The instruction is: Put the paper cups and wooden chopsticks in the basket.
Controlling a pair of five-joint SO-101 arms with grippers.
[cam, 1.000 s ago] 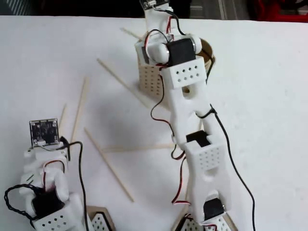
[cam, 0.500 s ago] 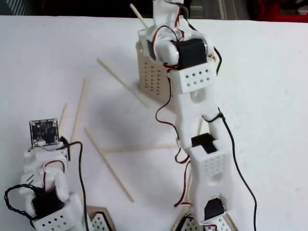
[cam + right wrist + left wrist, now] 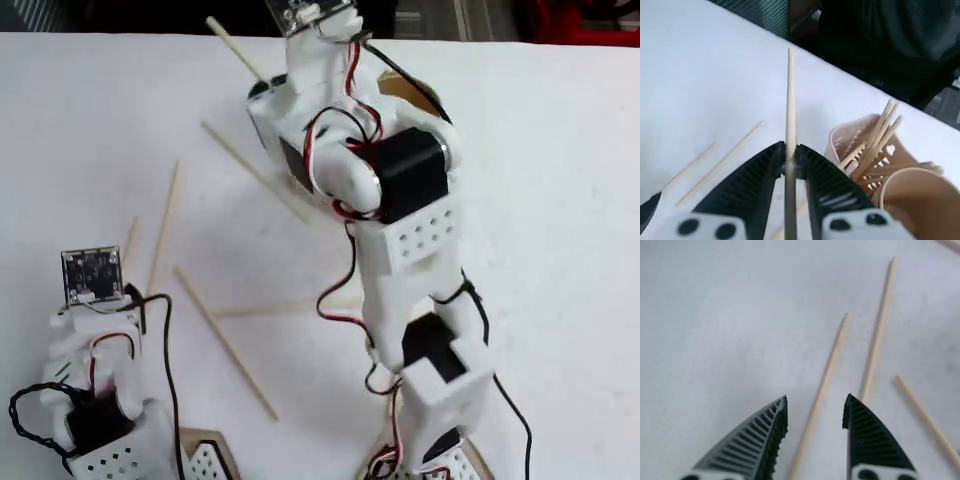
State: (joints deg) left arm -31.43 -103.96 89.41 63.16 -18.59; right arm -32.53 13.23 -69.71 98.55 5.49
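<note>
The right arm (image 3: 400,240) stretches far across the white table (image 3: 560,150). The right gripper (image 3: 790,150) is up by the basket (image 3: 840,142), its fingers (image 3: 760,175) pinched on one wooden chopstick (image 3: 789,95) that juts past their tips. More chopsticks (image 3: 875,135) stand in the basket, and a paper cup (image 3: 915,195) sits inside it. The left gripper (image 3: 815,410) sits low at the near corner, fingers partly apart over a loose chopstick (image 3: 827,370). Beyond the table's far edge the room is dark.
</note>
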